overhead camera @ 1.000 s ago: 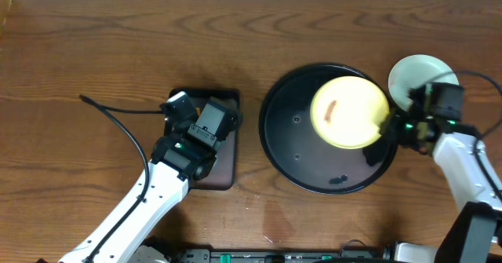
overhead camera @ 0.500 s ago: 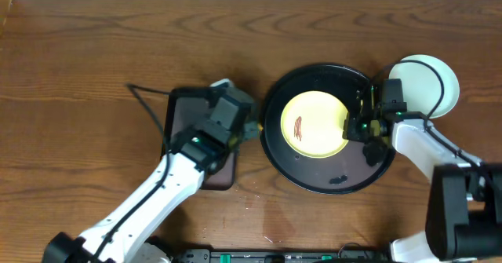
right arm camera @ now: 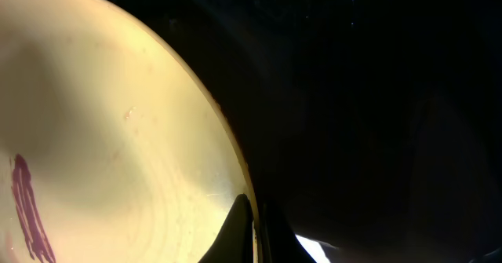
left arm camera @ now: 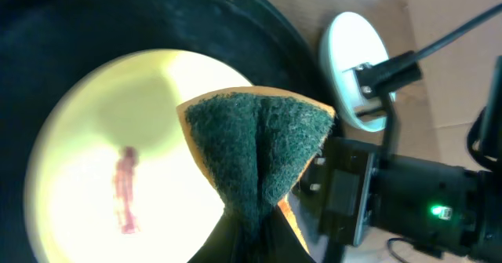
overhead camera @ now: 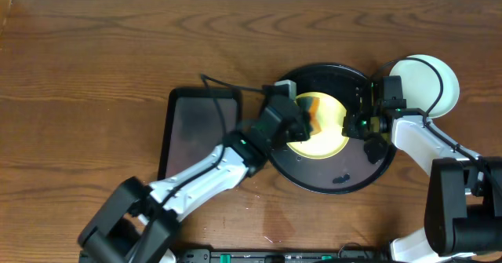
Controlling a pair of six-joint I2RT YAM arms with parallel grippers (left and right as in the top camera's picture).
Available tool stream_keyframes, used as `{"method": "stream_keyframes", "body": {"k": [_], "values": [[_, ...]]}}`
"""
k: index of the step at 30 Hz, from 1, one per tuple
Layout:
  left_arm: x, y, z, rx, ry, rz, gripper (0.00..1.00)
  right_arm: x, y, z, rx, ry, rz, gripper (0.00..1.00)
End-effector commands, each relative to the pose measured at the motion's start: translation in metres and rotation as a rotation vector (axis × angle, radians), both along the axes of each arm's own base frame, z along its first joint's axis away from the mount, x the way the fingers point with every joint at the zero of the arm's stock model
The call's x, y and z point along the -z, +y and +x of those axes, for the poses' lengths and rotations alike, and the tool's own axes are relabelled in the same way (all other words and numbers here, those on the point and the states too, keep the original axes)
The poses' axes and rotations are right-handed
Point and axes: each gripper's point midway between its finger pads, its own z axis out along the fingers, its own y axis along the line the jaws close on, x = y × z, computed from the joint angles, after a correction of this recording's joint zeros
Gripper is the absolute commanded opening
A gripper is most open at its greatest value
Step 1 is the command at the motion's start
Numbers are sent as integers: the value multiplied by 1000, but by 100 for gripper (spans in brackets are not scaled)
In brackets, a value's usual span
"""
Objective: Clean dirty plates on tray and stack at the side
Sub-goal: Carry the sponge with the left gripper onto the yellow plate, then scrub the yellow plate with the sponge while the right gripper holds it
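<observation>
A yellow plate (overhead camera: pixel 328 129) with a reddish-brown smear (left arm camera: pixel 125 188) lies in the large round black tray (overhead camera: pixel 310 177). My right gripper (overhead camera: pixel 351 126) is shut on the plate's right rim (right arm camera: pixel 235 177). My left gripper (overhead camera: pixel 302 122) is shut on a green and orange sponge (left arm camera: pixel 255 149) and holds it over the plate's left part. The sponge hides the smear in the overhead view. A pale plate (overhead camera: pixel 427 78) lies on the table right of the tray and also shows in the left wrist view (left arm camera: pixel 353 67). I cannot tell how many plates are stacked there.
A smaller black rectangular tray (overhead camera: pixel 196 133) lies left of the round tray, with nothing on it. A dark speck (overhead camera: pixel 339 179) sits on the round tray's front floor. A cable (overhead camera: pixel 223 86) trails behind the left arm.
The right gripper brought the yellow plate down from the tray's back right to its middle. The left arm took the sponge off the rectangular tray and moved it right, over the plate.
</observation>
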Motion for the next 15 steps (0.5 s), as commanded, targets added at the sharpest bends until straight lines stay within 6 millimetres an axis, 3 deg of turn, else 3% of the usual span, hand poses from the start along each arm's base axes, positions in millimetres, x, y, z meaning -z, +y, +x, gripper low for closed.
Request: {"method": "stream_keyframes", "body": {"k": [1, 7, 15], "values": [[10, -1, 9, -119, 41, -47, 7, 17, 3, -9, -21, 53, 7, 1], [37, 6, 28, -310, 94, -92, 7, 17, 3, -10, -21, 54, 7, 1], [55, -14, 47, -343, 87, -202, 7, 17, 3, -9, -20, 53, 6, 1]]}}
